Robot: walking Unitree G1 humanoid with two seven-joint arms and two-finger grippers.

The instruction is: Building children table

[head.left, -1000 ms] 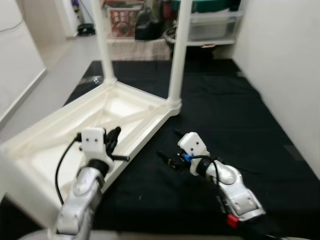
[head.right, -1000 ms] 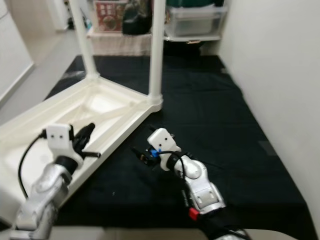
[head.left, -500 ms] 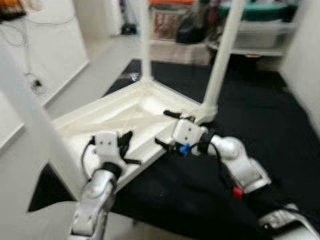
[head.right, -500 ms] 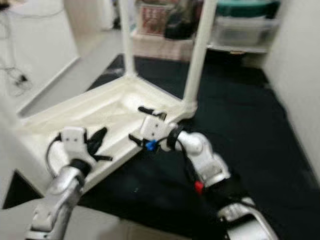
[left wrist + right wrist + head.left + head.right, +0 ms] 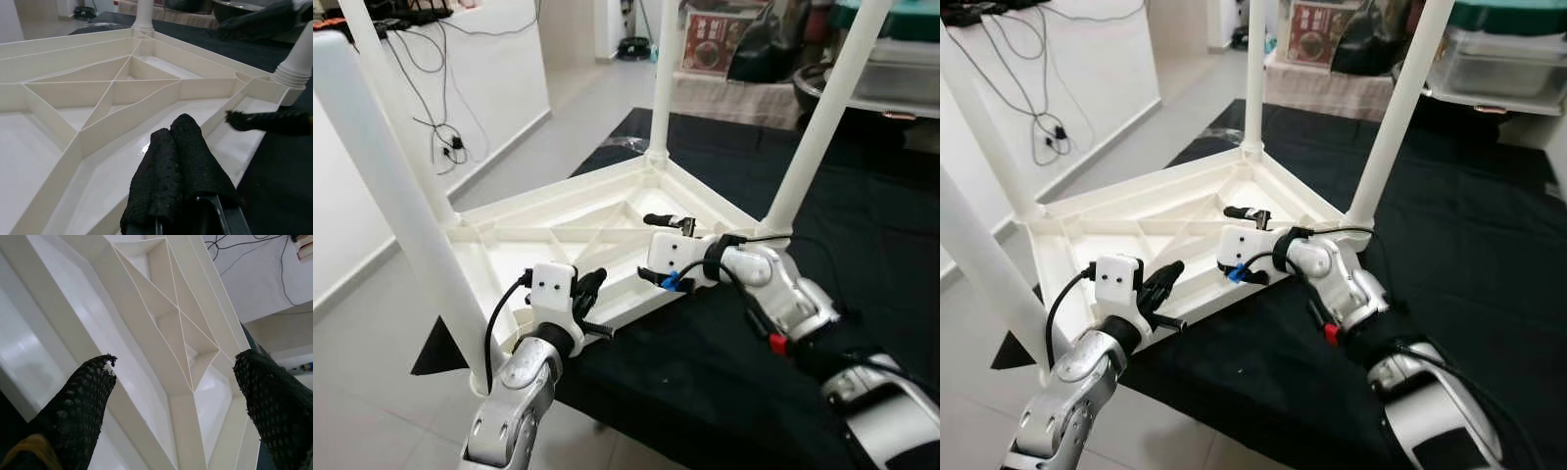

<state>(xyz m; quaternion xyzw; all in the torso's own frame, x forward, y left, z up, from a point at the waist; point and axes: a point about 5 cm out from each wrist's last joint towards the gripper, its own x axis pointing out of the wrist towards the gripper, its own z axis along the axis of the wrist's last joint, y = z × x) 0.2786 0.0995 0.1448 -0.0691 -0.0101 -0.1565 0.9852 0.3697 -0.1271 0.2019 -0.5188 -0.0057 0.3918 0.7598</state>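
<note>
1. The white table top (image 5: 558,230) lies upside down before me, ribbed underside up, its far right part on a black mat (image 5: 862,196) and its near left corner out over the pale floor (image 5: 1195,88).
2. Four white legs stand up from its corners; the near left leg (image 5: 406,206) is closest to me, and the other three tops are cut off by the frame edge.
3. My left gripper (image 5: 178,147) has its two black fingers pressed together with nothing between them, hovering just over the near rim of the table top.
4. My right gripper (image 5: 658,250) is spread wide over the table top's right rim, near the right leg (image 5: 818,117); its fingers (image 5: 80,396) straddle the ribs, and I cannot tell whether they touch the plastic.
5. Boxes and bags at the far end are blurred.
</note>
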